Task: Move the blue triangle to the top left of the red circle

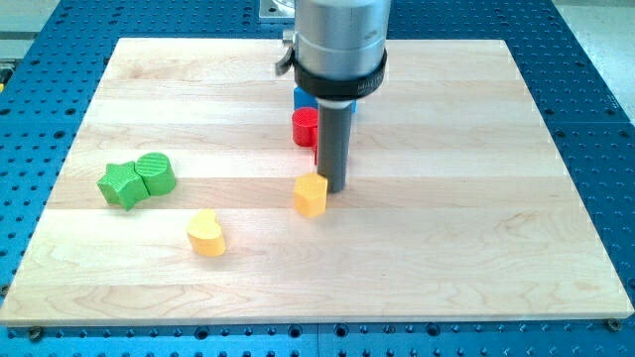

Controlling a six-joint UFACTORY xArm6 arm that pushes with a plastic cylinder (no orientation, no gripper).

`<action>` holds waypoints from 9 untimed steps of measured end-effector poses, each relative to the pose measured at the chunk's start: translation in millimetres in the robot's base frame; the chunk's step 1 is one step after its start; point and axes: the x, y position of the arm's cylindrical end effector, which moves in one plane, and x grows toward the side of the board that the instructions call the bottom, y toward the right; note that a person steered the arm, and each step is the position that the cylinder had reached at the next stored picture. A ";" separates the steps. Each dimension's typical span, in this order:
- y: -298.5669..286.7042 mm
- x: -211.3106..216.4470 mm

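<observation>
The red circle (304,127) stands near the middle of the board, partly hidden behind the rod. A blue block (304,98) shows just above it, mostly covered by the arm's housing, so its shape cannot be made out. My tip (331,189) rests on the board just below and right of the red circle, touching or nearly touching the upper right of a yellow block (311,194).
A yellow heart (206,233) lies at the lower left of centre. A green star (120,183) and a green circle (156,174) sit together at the view's left. The wooden board (476,248) has blue perforated table around it.
</observation>
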 end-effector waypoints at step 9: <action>-38.3 -141.3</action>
